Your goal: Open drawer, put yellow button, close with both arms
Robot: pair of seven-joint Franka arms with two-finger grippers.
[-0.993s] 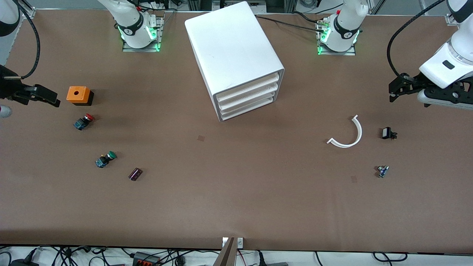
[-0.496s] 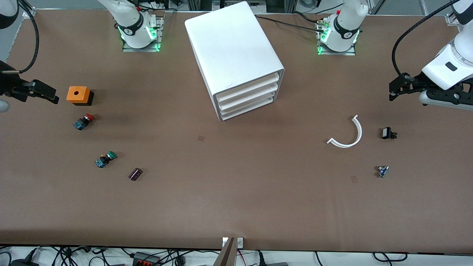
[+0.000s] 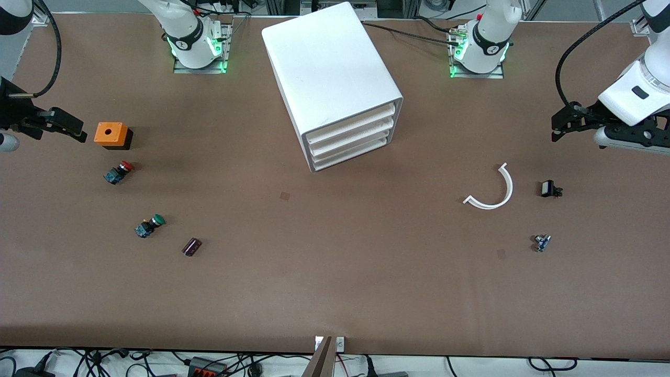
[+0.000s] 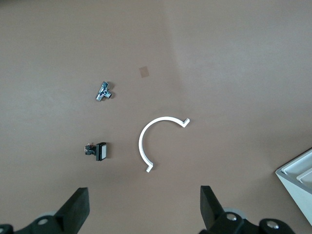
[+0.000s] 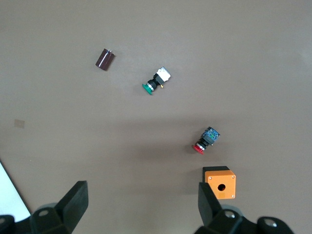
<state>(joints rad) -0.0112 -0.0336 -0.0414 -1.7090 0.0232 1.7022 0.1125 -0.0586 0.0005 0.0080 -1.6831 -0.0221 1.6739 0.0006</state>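
The white drawer cabinet (image 3: 335, 78) stands at the middle of the table between the arm bases, with its three drawers (image 3: 349, 139) all shut. The yellow button is the orange-yellow block with a black base. My left gripper (image 3: 562, 125) is open and empty in the air over the left arm's end of the table; in the left wrist view (image 4: 144, 207) its jaws stand wide apart over bare table. My right gripper (image 3: 68, 131) is open and empty over the right arm's end, beside the yellow button (image 3: 111, 134); it also shows in the right wrist view (image 5: 142, 200).
Near the yellow button lie a red-capped button (image 3: 118, 172), a green-capped button (image 3: 149, 225) and a dark cylinder (image 3: 191, 246). Toward the left arm's end lie a white curved strip (image 3: 494, 191), a small black part (image 3: 549, 189) and a small metal part (image 3: 542, 242).
Both grippers have shifted slightly at the table's ends and stay open. Nothing on the table has moved.
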